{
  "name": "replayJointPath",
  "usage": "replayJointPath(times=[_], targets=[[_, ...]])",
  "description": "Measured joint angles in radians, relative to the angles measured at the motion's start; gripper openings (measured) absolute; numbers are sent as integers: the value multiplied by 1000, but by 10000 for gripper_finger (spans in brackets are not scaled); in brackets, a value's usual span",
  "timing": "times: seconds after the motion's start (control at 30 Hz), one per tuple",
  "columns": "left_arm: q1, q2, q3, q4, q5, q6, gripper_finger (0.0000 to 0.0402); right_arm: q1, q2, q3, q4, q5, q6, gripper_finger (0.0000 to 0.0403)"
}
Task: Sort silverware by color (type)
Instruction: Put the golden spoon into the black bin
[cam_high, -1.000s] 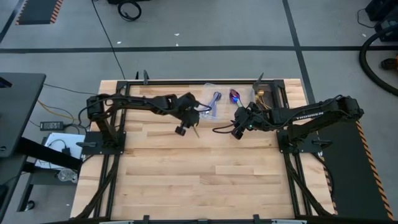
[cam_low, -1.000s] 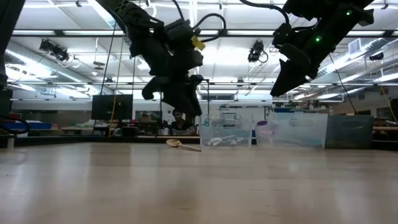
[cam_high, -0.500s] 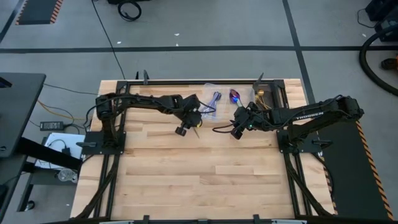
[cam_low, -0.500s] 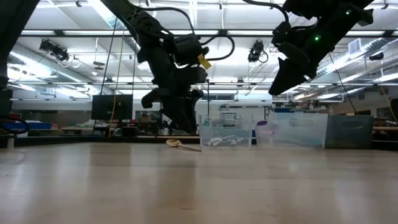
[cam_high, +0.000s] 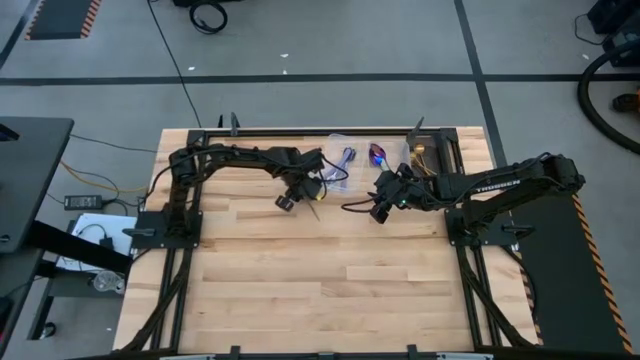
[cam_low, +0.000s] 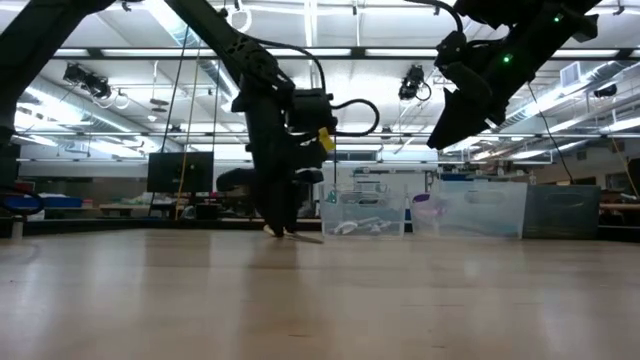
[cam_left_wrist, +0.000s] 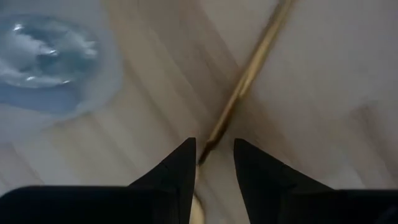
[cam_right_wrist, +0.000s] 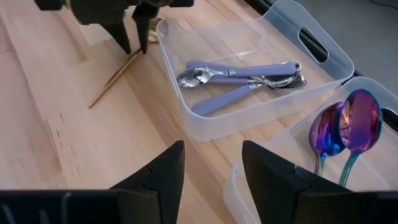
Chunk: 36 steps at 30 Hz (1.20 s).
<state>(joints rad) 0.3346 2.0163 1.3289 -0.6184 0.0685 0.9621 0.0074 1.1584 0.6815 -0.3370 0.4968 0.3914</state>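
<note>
Beside the gold spoon (cam_right_wrist: 118, 71) stands a clear tray (cam_right_wrist: 249, 118) holding silver spoons with lilac handles (cam_right_wrist: 239, 78), and a second tray (cam_right_wrist: 292, 146) with two iridescent spoons (cam_right_wrist: 348, 127). The left gripper (cam_left_wrist: 214, 165) is low over the table, its fingers parted astride the gold spoon's handle. The right gripper (cam_right_wrist: 211, 165) hangs open near the trays, holding nothing

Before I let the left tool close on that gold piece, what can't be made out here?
- Gold utensil: bowl end behind left tool, left wrist view.
- Contact with it: too small, high view.
- Third bin: near end under right arm, high view.
- Right tool waits, open.
</note>
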Motion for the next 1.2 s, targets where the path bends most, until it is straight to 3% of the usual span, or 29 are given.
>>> replayJointPath(times=[0.23, 0.5, 0.77, 1.0, 1.2], targets=[[7, 10, 5, -86, -22, 28, 106, 0, 0, 0, -11, -8, -2, 171], [-1, 10, 4, -132, -31, 29, 14, 0, 0, 0, -15, -24, -20, 171], [-31, -22, -6, -85, -41, -91, 10, 0, 0, 0, -31, -61, -18, 171], [-37, -103, -3, -34, 74, -247, 10, 0, 0, 0, -31, -64, -17, 171], [-58, -154, -3, 41, 89, -279, 10, 1, 0, 0, -38, -64, -18, 171]])
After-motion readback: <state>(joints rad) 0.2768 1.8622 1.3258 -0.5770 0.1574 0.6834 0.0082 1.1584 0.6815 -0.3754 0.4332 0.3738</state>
